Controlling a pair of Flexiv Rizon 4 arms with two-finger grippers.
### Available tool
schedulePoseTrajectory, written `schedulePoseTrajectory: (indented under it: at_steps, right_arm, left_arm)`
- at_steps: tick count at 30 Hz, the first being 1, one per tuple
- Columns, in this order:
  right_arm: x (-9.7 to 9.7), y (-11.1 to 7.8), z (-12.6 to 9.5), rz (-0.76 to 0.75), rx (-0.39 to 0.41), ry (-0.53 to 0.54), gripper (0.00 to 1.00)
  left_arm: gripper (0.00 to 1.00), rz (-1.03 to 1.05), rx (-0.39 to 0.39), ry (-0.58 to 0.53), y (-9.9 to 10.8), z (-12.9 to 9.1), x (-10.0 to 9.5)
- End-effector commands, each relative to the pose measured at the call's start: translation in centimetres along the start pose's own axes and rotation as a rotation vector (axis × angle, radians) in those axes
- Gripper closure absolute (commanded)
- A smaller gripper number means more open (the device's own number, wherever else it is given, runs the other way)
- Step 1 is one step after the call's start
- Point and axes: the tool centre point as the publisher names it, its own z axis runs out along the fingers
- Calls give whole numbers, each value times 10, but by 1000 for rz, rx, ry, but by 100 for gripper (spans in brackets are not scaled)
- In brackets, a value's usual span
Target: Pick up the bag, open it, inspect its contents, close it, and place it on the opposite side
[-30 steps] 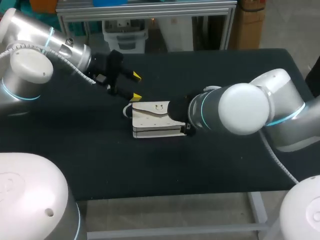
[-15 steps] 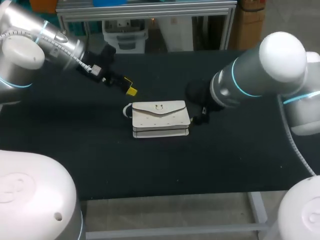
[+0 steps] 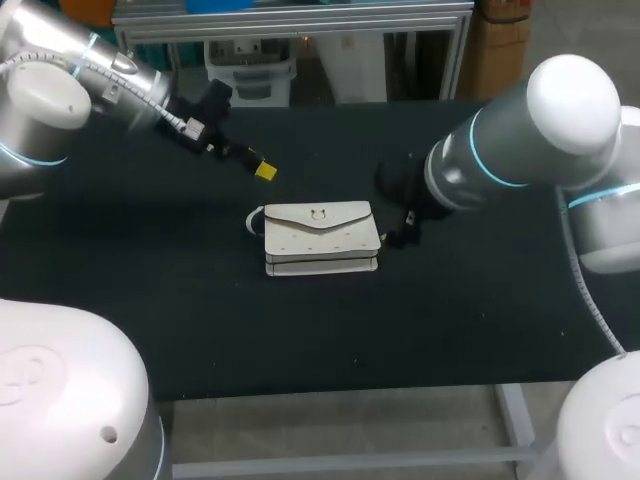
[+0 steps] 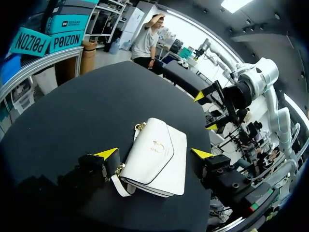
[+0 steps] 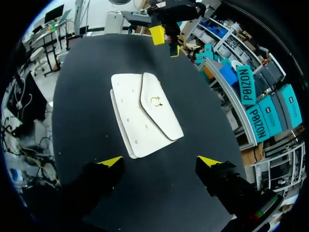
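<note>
Left gripper [image 4: 154, 154]: fingers spread wide, nothing between them that they touch; it hangs over the back-left part of the table [image 3: 200, 320], apart from the bag [image 3: 320, 238].
Right gripper [image 5: 160, 161]: fingers spread as well, holding nothing; it hovers above the table near the bag's right end, and its wrist view shows a gap between the fingertips and the bag.
Bag: white, lying flat near the middle of the black table, flap down with a small gold clasp on it; a strap loop sticks out at its left end.
Bag and grippers: it lies between the two, ahead of each one's fingers; each wrist view shows the other gripper beyond it.
Left arm [image 3: 90, 70]: comes in from the back-left corner.
Right arm [image 3: 520, 140]: comes in from the right side.
</note>
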Motion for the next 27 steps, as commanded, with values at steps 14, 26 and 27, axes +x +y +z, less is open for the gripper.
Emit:
schedulePoseTrajectory:
  at_steps: [14, 26, 27]
  right_arm:
    - [-16, 7, -27, 198, 239, 207, 0]
    - [-22, -10, -11, 381, 263, 378, 0]
    - [-21, -12, -10, 397, 265, 397, 0]
  left_arm:
    - [0, -634, -98, -432, -1, -33, 15]
    - [0, -720, -243, -455, 3, -4, 10]
    - [0, -726, -248, -451, 4, -4, 10]
